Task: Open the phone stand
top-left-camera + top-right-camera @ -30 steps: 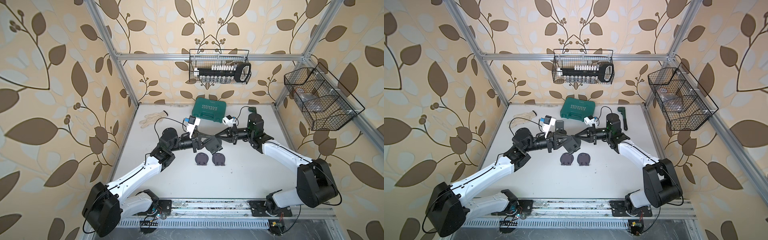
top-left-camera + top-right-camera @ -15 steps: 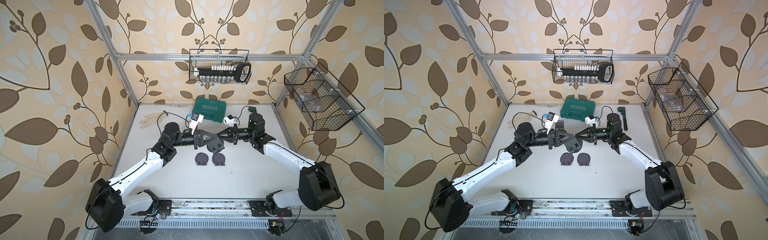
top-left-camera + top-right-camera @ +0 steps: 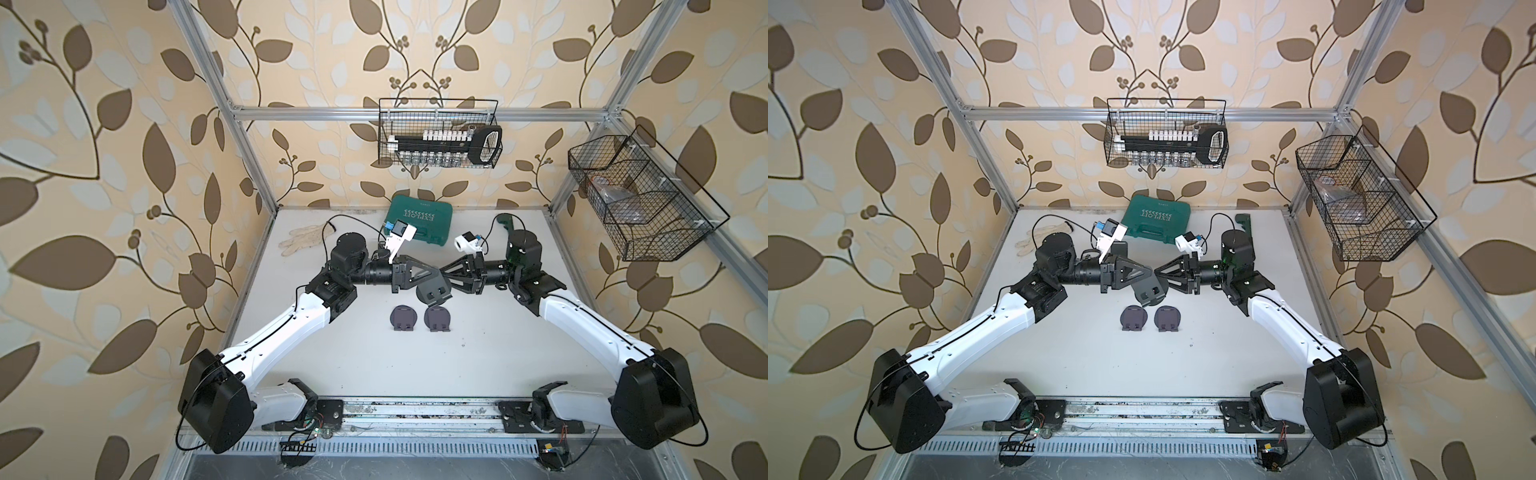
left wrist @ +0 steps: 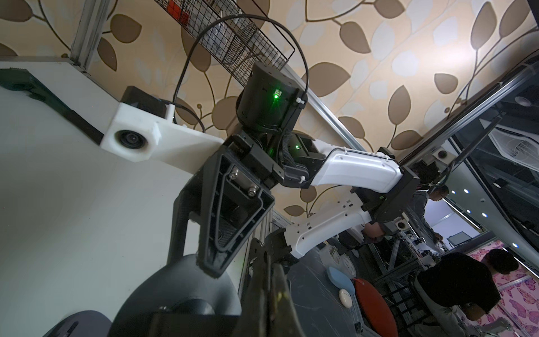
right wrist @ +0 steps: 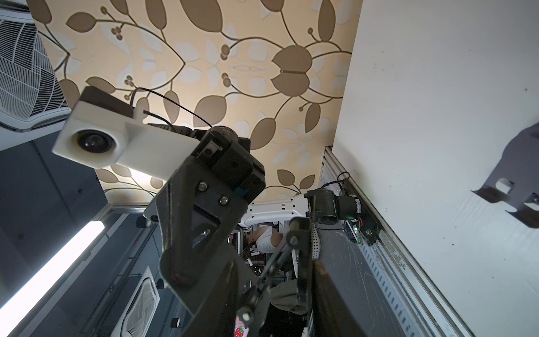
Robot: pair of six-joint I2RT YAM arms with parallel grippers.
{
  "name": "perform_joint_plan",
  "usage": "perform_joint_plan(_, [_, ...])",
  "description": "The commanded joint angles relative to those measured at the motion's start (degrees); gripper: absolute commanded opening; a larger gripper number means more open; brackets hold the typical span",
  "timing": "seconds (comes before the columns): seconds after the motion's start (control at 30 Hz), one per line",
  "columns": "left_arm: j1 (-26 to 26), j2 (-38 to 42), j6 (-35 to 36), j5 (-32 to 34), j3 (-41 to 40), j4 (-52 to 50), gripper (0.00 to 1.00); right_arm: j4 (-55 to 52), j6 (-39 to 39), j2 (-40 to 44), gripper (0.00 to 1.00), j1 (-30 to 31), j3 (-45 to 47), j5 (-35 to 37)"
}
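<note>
Two robot arms meet nose to nose above the middle of the table (image 3: 478, 374), with the dark phone stand (image 3: 433, 291) hanging in the air between them, just to the 6 o'clock side of their tips. The left gripper (image 3: 439, 272), reaching in from 9 o'clock, is clamped tight on one leaf of the stand. The right gripper (image 3: 447, 271), coming from 3 o'clock, shows its jaws a little apart, with one finger (image 4: 211, 258) resting against the rim of the stand's round plate. Whether it has any hold there cannot be made out, and how far the hinge has swung is also hard to read. The danger, on this showing, lies in that one-sided hold. A thin, smooth plate pinched at its edge may twist or slide out of the left jaws and drop onto the two spare stands (image 3: 403, 318) lying on the table just toward 6 o'clock. Should the right jaws close off-centre and pull, they could wrench the stand loose rather than unfold it, and the fingertips, almost touching, could knock together.
</note>
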State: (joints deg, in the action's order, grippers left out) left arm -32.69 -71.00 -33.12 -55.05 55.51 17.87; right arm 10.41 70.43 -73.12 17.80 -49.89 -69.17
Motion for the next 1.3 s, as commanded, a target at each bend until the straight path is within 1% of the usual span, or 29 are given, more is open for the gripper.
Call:
perform_joint_plan(0.0, [-0.43, 0.6, 2.34, -0.06, 2.81, 0.03, 0.0, -5.34, -4.39, 1.56, 0.37, -0.55, 1.66, 0.51])
perform_joint_plan(0.17, [-0.43, 0.53, 2.66, -0.15, 3.03, -0.38, 0.0, -8.04, -7.61, 2.78, 0.37, -1.1, 3.68, 0.65])
perform_joint_plan(0.3, [-0.41, 0.38, 2.49, -0.41, 3.12, -0.41, 0.0, -16.1, -14.34, 2.57, 0.35, -1.19, 2.5, 1.57])
perform_joint_plan(0.4, [-0.61, 0.07, 2.23, -1.21, 3.33, -0.35, 0.0, -15.6, -14.64, 1.65, 0.33, -1.19, 2.24, 1.74])
perform_joint_plan(0.5, [-0.96, -0.53, 2.36, -2.11, 3.79, -0.76, 0.0, -16.62, -16.05, -0.12, 0.3, -1.1, 0.57, 2.2])
perform_joint_plan(0.67, [-2.27, -2.44, 4.96, -4.32, 6.16, -5.57, 0.0, -16.84, -17.25, -3.3, 0.28, -0.68, -2.22, 2.45])
perform_joint_plan(0.8, [-2.87, -3.15, 5.74, -5.23, 6.84, -6.5, 0.0, -17.44, -18.12, -5.31, 0.27, 1.05, -4.78, 2.75])
perform_joint_plan(0.83, [-3.04, -3.58, 5.94, -5.89, 7.33, -7.06, 0.0, -17.44, -18.14, -5.81, 0.26, 1.38, -5.23, 2.92])
perform_joint_plan(0.87, [-3.21, -3.89, 6.28, -6.16, 7.85, -7.76, 0.0, -17.14, -18.1, -6.21, 0.21, 1.77, -5.52, 3.01])
perform_joint_plan(0.9, [-3.32, -4.12, 6.48, -6.21, 8.11, -8.15, 0.0, -16.91, -18.05, -6.56, 0.16, 2.09, -5.78, 2.97])
perform_joint_plan(0.97, [-3.39, -4.52, 6.83, -6.3, 8.5, -8.5, 0.0, -16.79, -17.9, -7.02, 0.02, 2.56, -6.28, 3.07])
perform_joint_plan(1.0, [-3.39, -4.65, 7.01, -6.43, 8.69, -8.79, 0.0, -16.73, -17.89, -7.12, 0.0, 2.65, -6.46, 3.01])
perform_joint_plan(1.27, [-3.39, -5.35, 7.57, -5.54, 9.83, -10.54, 0.0, -15.82, -16.63, -5.64, 0.0, 2.74, -4.77, 3.74])
